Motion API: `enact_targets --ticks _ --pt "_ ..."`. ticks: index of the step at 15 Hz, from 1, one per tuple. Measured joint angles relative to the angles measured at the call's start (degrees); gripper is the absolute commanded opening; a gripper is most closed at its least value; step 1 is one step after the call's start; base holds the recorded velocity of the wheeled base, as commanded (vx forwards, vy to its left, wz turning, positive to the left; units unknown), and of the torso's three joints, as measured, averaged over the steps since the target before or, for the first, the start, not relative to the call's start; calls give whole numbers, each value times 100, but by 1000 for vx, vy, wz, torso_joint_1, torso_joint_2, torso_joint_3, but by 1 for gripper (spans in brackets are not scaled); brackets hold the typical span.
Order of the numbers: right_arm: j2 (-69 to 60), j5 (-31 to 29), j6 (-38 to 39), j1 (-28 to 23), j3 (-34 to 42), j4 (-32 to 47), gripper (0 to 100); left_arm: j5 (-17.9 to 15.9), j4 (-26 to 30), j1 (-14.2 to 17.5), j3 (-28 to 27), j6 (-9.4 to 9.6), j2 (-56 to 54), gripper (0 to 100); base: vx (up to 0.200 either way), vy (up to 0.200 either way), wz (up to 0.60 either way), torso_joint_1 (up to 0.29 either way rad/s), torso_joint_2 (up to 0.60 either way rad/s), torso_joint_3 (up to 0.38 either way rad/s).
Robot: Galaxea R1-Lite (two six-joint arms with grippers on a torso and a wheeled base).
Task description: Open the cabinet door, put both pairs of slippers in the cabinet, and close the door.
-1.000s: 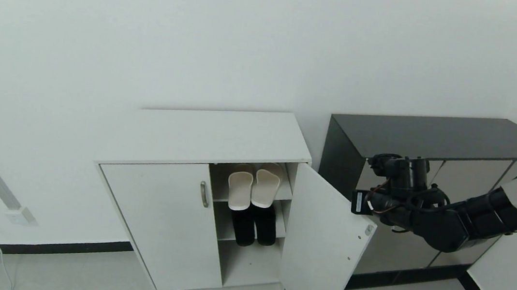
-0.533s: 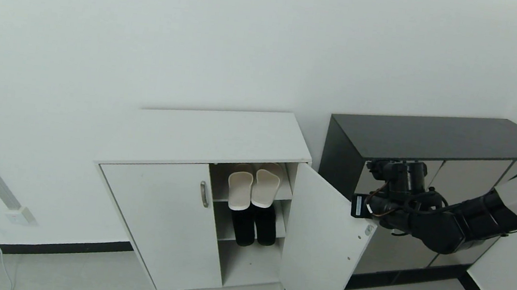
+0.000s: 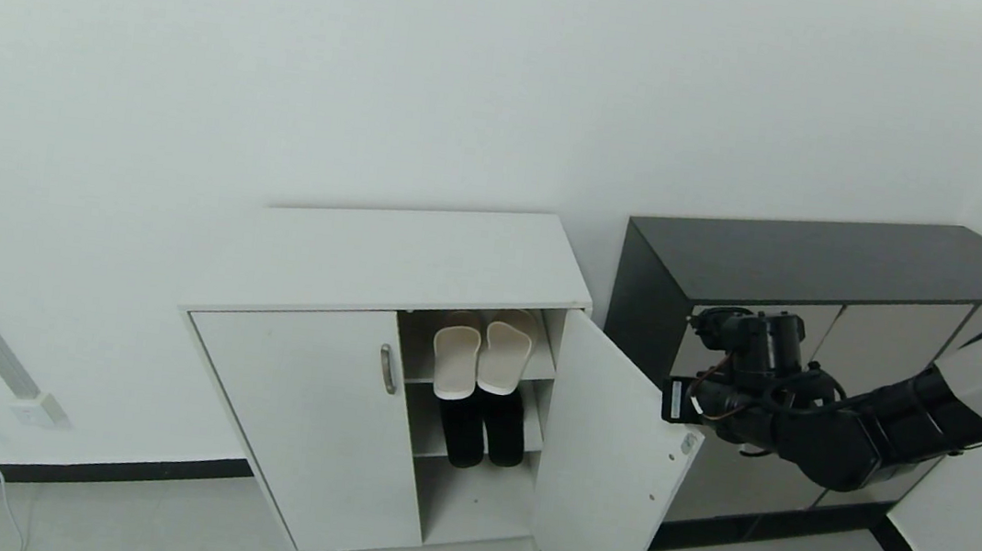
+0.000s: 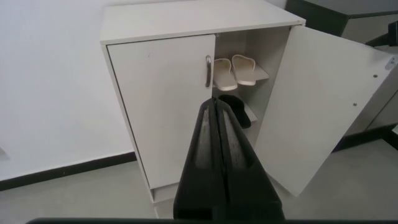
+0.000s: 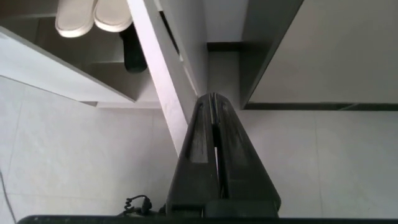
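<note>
Door (image 3: 609,455) has swung a bit toward 9 o'clock. Our right gripper (image 5: 214,101), clenched on nothing, prob. pushes its outer face. Slippers (image 3: 455,359) are in, so we're closing.

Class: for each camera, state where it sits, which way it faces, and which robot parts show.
Head view: on the head, looking down at the cabinet; the right arm shows.
Left wrist view: on the left wrist, facing the cabinet front; shut left gripper shows.
Right wrist view: on the right wrist, facing the open door's edge; shut right gripper shows.
All share the white slippers.
</note>
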Motion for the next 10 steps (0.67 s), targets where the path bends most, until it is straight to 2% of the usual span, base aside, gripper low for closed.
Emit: enact_targets --ticks 5,10 --pt "-322 0 9 366 369 -1 0 1 0 0 0 0 0 0 0 0 0 0 0 0" --pt "-578 -176 38 1013 797 -305 0 1 0 0 0 -2 0 0 0 0 0 0 0 0"
